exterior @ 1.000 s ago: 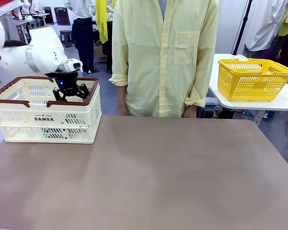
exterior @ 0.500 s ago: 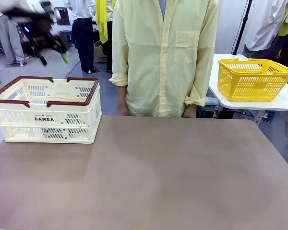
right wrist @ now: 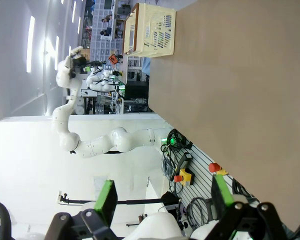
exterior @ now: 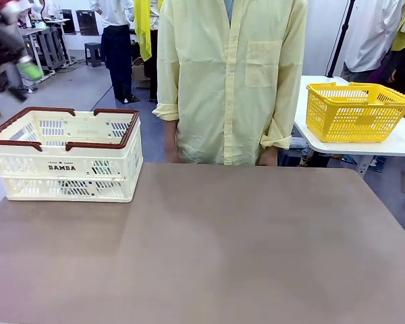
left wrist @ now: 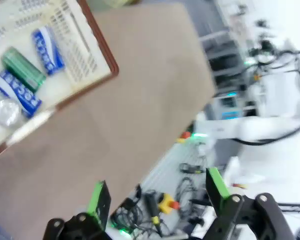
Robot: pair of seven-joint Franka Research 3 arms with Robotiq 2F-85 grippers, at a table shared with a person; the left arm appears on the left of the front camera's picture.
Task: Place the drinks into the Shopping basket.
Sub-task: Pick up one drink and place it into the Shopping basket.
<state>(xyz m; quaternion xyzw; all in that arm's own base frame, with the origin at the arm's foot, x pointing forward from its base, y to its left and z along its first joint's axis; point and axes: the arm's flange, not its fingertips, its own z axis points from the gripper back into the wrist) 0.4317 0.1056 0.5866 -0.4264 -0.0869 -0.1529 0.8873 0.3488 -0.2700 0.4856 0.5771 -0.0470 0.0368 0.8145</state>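
- My left gripper [left wrist: 157, 197]: jaws wide apart, nothing between the green pads. In the front view it's a blurred shape [exterior: 13, 57] up and to the left of the Shopping basket [exterior: 67, 177], well clear of its rim.
- My right gripper [right wrist: 162, 197]: jaws spread wide, empty, well apart from the basket, which sits far off at the other end of the table [exterior: 256, 256].
- Drinks lie inside the basket on its floor: green can [left wrist: 23, 68] between two blue cans [left wrist: 48, 49] [left wrist: 19, 92], plus a silver can top [left wrist: 8, 112] beside the lower blue one.
- Basket stands on the table's far left corner.
- Person [exterior: 233, 81] stands behind the table, right of the basket.
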